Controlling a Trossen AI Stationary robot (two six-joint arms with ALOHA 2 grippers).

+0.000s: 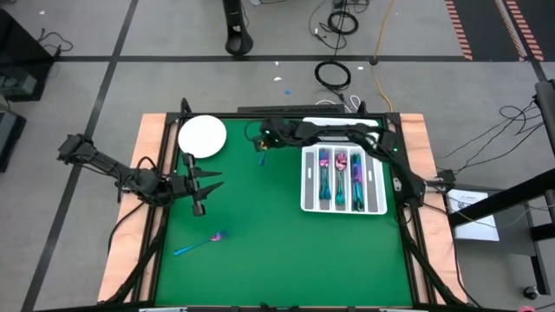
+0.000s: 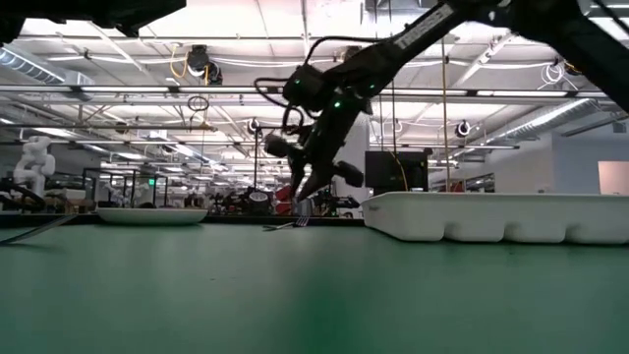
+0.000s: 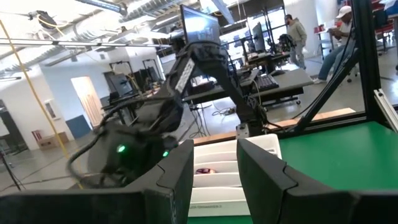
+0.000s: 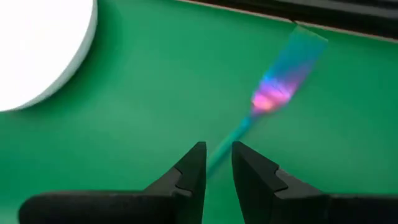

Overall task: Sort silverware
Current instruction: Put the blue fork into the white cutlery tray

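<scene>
A slim iridescent fork lies flat on the green mat near the far edge, right of the round white plate. My right gripper hangs just above the fork's handle end, pointing steeply down. Its fingers stand a narrow gap apart, and the low view shows their tips clear of the fork. A second piece, a fork, lies on the mat toward the near left. Several pieces of silverware lie in the white tray. My left gripper waits open at the mat's left side, with nothing between its fingers.
The plate sits on the mat at the far left, close to the fork. The compartmented tray stands at the right of the mat. Bare green mat spreads across the middle and the near side. People sit at desks in the room beyond the table.
</scene>
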